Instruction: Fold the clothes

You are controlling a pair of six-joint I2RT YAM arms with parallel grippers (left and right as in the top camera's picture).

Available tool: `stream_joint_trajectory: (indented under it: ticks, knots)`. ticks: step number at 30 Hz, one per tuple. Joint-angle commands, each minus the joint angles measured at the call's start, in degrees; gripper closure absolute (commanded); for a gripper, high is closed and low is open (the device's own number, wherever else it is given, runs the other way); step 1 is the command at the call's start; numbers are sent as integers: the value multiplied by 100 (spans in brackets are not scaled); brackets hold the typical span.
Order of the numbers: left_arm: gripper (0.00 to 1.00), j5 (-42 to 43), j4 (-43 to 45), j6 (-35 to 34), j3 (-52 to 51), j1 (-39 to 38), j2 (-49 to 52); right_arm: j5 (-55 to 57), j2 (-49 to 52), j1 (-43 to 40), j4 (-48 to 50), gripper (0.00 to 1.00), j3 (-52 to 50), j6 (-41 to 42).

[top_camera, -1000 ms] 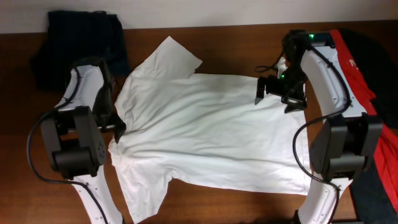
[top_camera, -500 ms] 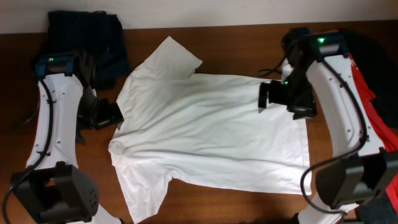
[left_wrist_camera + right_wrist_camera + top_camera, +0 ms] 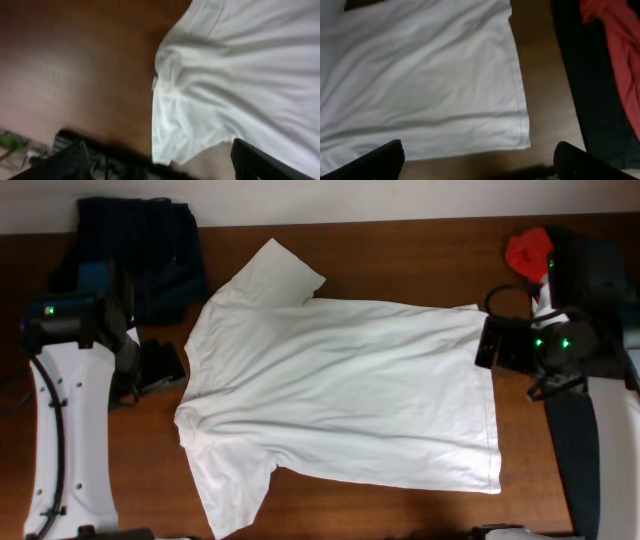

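Overhead view has the white T-shirt [image 3: 340, 395] spread flat on the worktop [image 3: 400, 260] between the two arms, with its collar end just in front of the left gripper [image 3: 172, 366] and its hem just in front of the right gripper [image 3: 482, 345]. Both grippers are wide open with nothing in them. If it were me, I'd pinch one long side at the shoulder and hem corner together, then carry it over evenly so nothing bunches.
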Motion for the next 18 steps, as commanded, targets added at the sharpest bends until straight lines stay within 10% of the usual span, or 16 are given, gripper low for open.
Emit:
stream_joint_trajectory:
  ticks: [1,9,18]
  knots:
    - [1,35,205,68,-13,17,-118,221,-13,-35,42,1,11,22]
    - [1,136,-485,109,-861,20,-216,796,-35,-35,-269,1,-15,605]
    - [1,815,1440,111,-3254,17,-216,796,216,-35,-96,1,-17,605]
